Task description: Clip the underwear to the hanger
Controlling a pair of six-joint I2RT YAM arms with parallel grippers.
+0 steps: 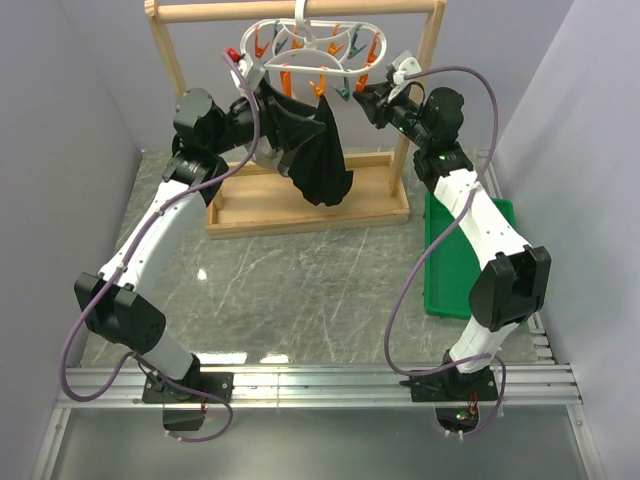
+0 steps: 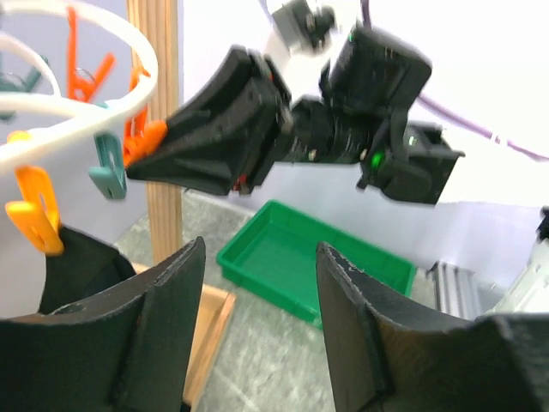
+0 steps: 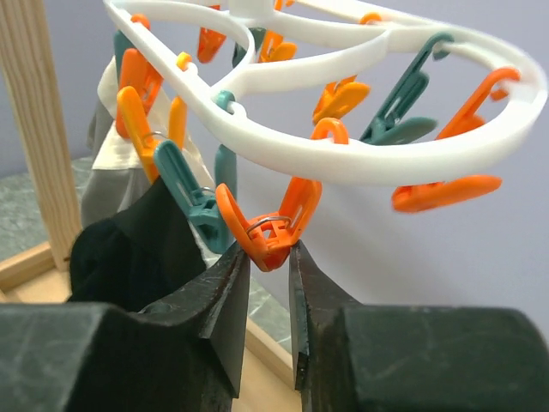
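The white oval hanger hangs from the rack bar, ringed with orange and teal pegs. It also shows in the left wrist view and the right wrist view. The black underwear hangs below it from pegs, and shows in both wrist views. My right gripper is shut on the lower end of an orange peg on the frame's near rim. My left gripper is open and empty beside the underwear's left edge, facing the right gripper.
The tall wooden rack stands on a wooden base at the back. A green tray lies at the right under the right arm. A grey-beige garment hangs behind the black fabric.
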